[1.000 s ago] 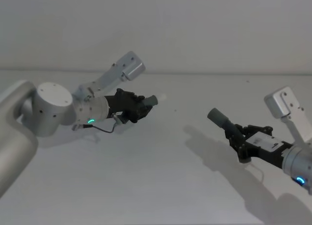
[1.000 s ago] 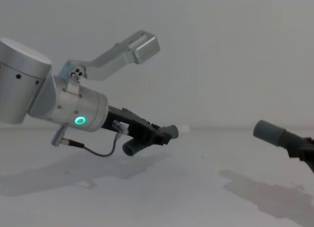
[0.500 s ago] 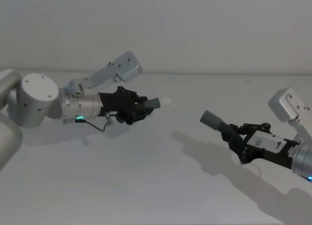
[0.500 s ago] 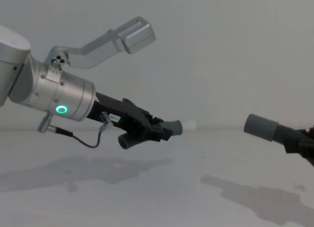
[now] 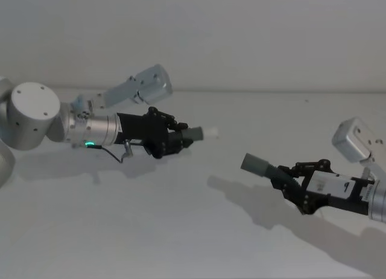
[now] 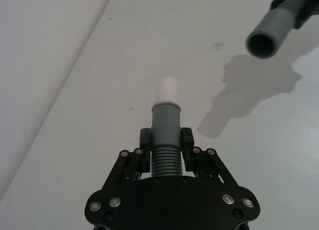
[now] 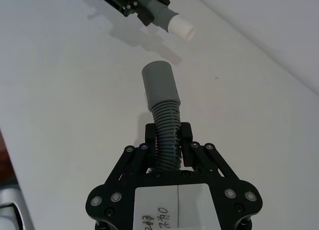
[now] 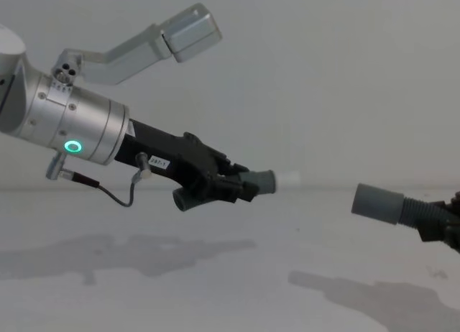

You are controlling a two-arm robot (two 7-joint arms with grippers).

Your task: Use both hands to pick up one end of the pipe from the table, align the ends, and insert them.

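Left claw (image 5: 181, 137) pinches curved piece (image 5: 194, 133), white tip (image 5: 211, 133) projecting ahead; right claw (image 5: 284, 180) pinches hose (image 7: 166, 121) behind cuff (image 5: 254, 163), both above counter (image 5: 181, 230). Cuff mouth faces tip, apart and slightly lower; axes not collinear.

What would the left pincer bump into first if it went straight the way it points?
Probably nothing soon. The left pincer aims its white tip past the cuff, which sits off to one side in the left wrist view. Beyond is just table, though depth is unclear.
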